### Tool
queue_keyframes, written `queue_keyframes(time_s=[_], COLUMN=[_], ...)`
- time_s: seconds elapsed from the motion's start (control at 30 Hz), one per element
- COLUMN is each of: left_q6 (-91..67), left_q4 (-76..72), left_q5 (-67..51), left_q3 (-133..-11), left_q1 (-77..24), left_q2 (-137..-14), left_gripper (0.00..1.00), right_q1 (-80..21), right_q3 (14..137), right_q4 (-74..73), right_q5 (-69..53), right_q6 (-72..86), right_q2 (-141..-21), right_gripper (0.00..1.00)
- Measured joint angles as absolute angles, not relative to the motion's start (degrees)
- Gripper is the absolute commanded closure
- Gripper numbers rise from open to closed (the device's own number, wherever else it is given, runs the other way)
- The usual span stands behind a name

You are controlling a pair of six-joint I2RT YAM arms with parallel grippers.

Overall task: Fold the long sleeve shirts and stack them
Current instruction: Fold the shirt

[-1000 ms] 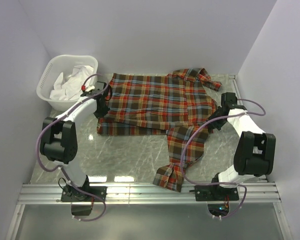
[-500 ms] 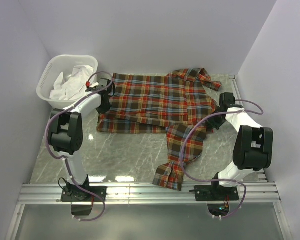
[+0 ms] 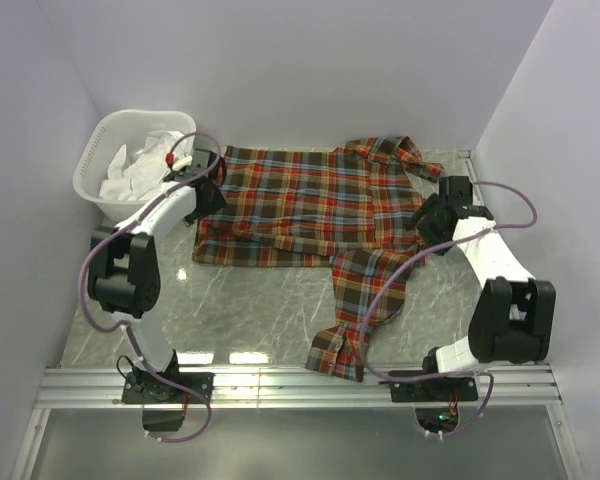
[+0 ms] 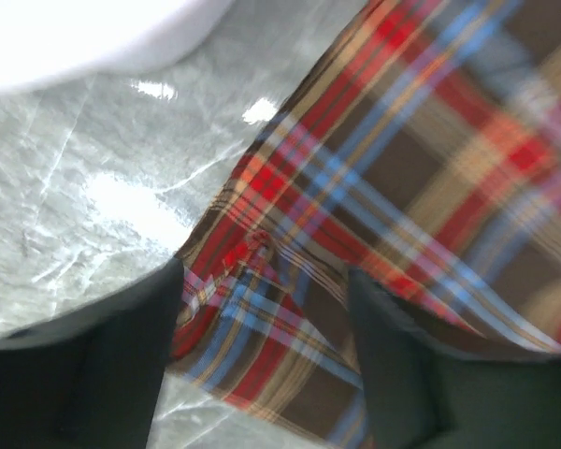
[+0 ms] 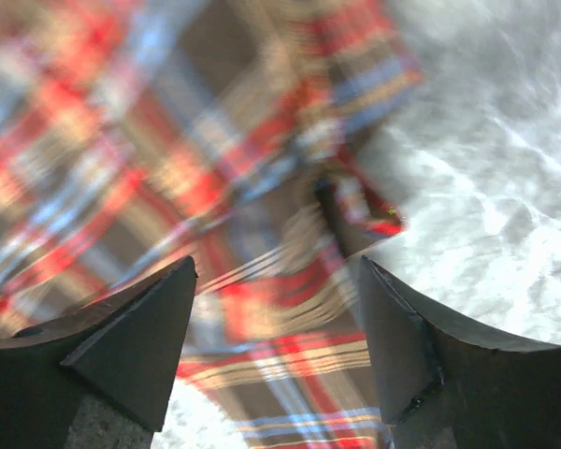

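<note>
A: Where is the plaid shirt lying?
B: Spread across the table's far half, one sleeve trailing nearward.
A: Grippers?
B: The left gripper is hovering at its left edge, the right gripper at its right edge; both gaping, gripping nothing.

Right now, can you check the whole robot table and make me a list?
Surface: grey marbled table, no spills seen.
Job's things: one plaid shirt spread out, a sleeve trailing toward the near edge.
Clutter: white basket at the far left corner, white cloth inside.
Tools: left tool open over the shirt's left edge; right tool open over its right edge; neither holds anything.
Cables: purple cables loop along both arms; the right one crosses above the sleeve.
Surroundings: walls, metal rail at the near edge.
</note>
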State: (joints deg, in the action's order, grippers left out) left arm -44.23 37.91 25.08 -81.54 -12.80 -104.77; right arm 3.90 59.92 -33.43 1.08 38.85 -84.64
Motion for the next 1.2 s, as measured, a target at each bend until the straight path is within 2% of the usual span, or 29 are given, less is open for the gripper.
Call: queue_keyframes(time_s=[0.13, 0.17, 0.33, 0.53, 0.8, 1.2], left_q6=[-43.4, -43.03, -40.8, -38.17, -36.99, -36.64], left_q4=[37.69, 37.45, 34.76, 31.92, 29.61, 28.29], left_q5=[24.38, 24.05, 23.35, 23.64, 23.92, 25.8], left_q3=[-81.73, -81.45, -73.45, -60.8, -54.83, -53.74], left_q1=[-12.82, -12.84, -13.17, -13.19, -13.21, -13.21], left_q2=[-97.89, -96.25, -83.13, -72.12, -71.4, -71.64], left_gripper=[0.02, 0.01, 0.01, 0.01, 0.0, 0.01], right_q1=[-1.5, -3.14, -12.01, -25.19, -42.11, -66.89], right_q3=[61.36, 61.3, 54.11, 45.06, 43.57, 53.43], right_q4=[-33.78, -34.17, -34.48, -38.26, -43.64, -48.64], right_q5=[3.9, 4.01, 3.18, -0.84, -1.69, 4.75], right_q6=[37.5, 37.1, 34.48, 31.46, 29.26, 27.75], right_q2=[-78.85, -77.45, -70.0, -67.7, -67.92, -74.35], right_gripper=[0.23, 0.23, 0.17, 0.16, 0.18, 0.26])
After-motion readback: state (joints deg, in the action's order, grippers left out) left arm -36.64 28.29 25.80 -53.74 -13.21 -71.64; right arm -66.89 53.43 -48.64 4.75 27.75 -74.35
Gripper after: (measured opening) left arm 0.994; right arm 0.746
